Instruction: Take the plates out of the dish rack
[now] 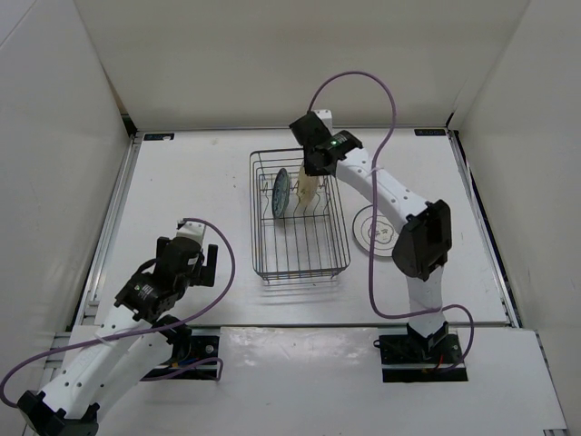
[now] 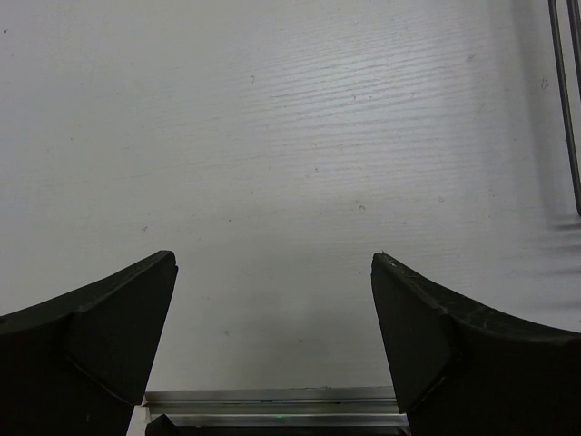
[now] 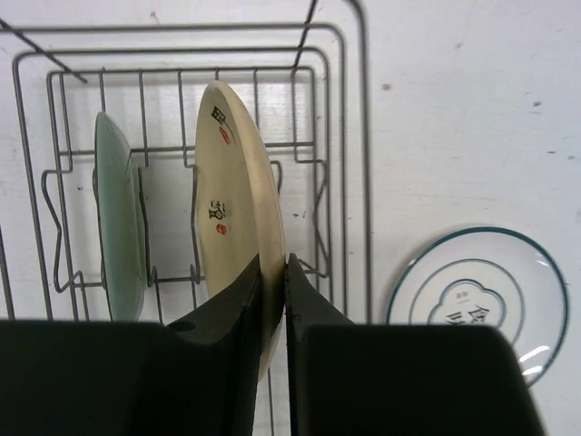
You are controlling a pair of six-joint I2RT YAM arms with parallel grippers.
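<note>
The right gripper (image 3: 272, 265) is clamped on the cream plate (image 3: 231, 200), its two dark fingers (image 3: 313, 304) pinching the near rim from either side, with the plate's edge running up between them; the plate stands on edge inside the dish rack (image 1: 300, 272), towards its far end, though the fingers hide the lower rim and I cannot tell whether it rests on the wire grid; just to its left the teal plate (image 3: 118, 227) stands upright too, held among the tines (image 3: 318, 209); from above, the two plates sit side by side in the far half of the rack, the teal one nearer the left wall; the white plate (image 3: 481, 291) with its dark rim ring lies flat on the table (image 1: 182, 182) outside the rack, just beside its right wall, and in the overhead view the right arm covers part of it; that arm reaches from its base over the white plate to the rack's far right corner, a purple cable (image 1: 363, 77) looping above it; the left gripper (image 2: 272, 259) is spread wide with nothing between its fingers, only bare tabletop beneath; it hangs over the table well to the left of the rack's near corner, and a bit of the rack's wire shows at the right edge of its wrist view.
</note>
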